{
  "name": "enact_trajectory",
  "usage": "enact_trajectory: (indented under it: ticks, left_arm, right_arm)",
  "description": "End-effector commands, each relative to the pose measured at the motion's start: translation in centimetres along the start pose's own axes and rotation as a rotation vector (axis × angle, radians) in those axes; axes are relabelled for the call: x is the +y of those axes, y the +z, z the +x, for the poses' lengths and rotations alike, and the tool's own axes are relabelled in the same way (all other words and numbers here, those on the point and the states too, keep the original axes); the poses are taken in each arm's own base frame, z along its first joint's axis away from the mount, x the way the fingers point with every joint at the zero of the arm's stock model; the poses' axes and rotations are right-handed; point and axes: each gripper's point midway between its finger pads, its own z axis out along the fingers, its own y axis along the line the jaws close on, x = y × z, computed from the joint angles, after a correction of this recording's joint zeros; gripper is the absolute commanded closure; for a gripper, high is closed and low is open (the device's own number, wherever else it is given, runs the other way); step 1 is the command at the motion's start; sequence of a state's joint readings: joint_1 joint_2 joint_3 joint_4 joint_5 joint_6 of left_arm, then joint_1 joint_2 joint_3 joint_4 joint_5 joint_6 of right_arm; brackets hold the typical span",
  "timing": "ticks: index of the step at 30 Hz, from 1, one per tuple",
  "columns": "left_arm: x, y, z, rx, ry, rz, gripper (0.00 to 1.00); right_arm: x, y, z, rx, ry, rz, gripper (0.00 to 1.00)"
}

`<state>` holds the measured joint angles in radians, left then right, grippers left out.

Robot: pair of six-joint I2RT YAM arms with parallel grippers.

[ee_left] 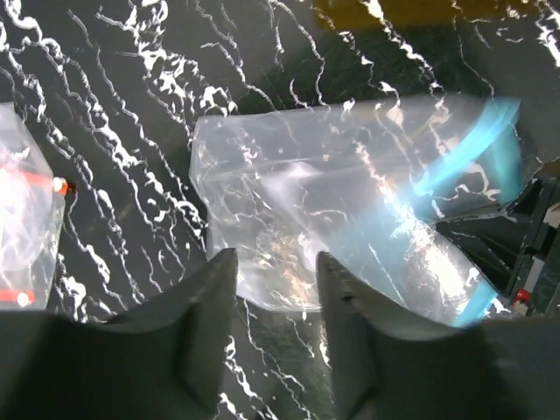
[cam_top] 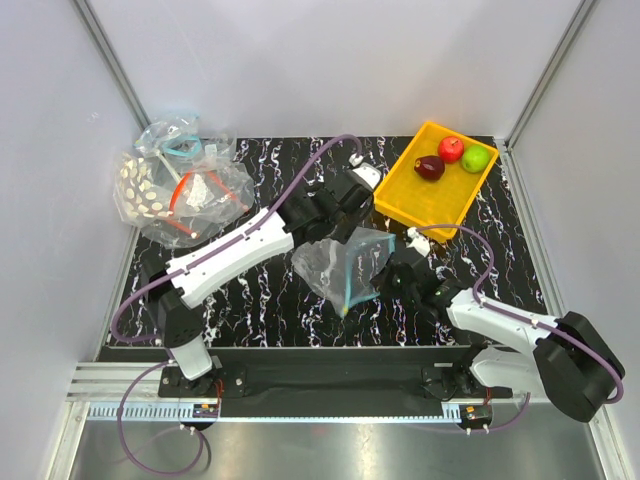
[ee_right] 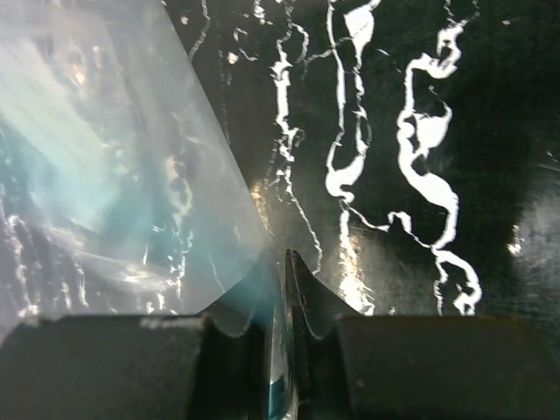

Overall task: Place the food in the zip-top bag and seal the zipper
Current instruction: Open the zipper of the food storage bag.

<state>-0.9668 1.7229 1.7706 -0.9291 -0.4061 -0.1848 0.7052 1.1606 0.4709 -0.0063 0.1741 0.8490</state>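
While a heap of clear plastic bags with red-orange strips (cam_top: 175, 190) lies well off to the left of the left gripper (ee_left: 276, 271), that gripper's two dark fingers (ee_left: 206, 332) stand apart and released, grasping nothing. Just beyond their tips, on the black white-veined table (cam_top: 260, 290), lies the clear crinkly plastic zip-top bag (ee_left: 332, 192), its near edge showing in the gap between them. Its narrow teal-blue zipper strip (ee_left: 477, 131) lies on the side away from these fingers, towards the right arm. There the right gripper (ee_right: 282, 289) is clenched on the zip-top bag, its fingers almost together with teal-tinted film pinched between them; the rest of the film spreads up and to the left of its fingertips. Past the right gripper's fingers, close beside the bag, sits a yellow rectangular plastic tray (cam_top: 420, 205). It holds a dark maroon round fruit (cam_top: 430, 167), a bright red round fruit (cam_top: 451, 149) and a lime green round fruit (cam_top: 476, 158), close together at the end farthest from both grippers.
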Motion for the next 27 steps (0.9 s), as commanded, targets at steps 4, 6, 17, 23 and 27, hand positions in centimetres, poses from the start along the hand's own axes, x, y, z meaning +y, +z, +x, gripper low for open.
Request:
enact_trajectory:
  ticks: [4, 6, 17, 23, 27]
  left_arm:
    - [-3.2, -0.7, 0.7, -0.041, -0.029, 0.129, 0.43]
    - [-4.4, -0.3, 1.4, -0.031, -0.022, 0.137, 0.4]
    - [-9.5, -1.1, 3.3, -0.047, -0.053, 0.245, 0.22]
    - [-9.6, -1.4, 3.5, -0.056, -0.083, 0.249, 0.21]
    - [-9.1, -0.6, 4.2, -0.065, -0.125, 0.215, 0.21]
  right_arm:
    - [1.5, -0.3, -2.3, -0.059, -0.052, -0.004, 0.85]
    - [1.6, -0.2, -2.3, -0.057, -0.06, -0.001, 0.86]
    - [3.1, -1.1, -3.3, -0.09, -0.074, -0.072, 0.86]
    - [3.5, -1.5, -3.6, -0.097, -0.069, -0.088, 0.86]
    - [4.3, -1.9, -4.0, -0.114, -0.053, -0.131, 0.86]
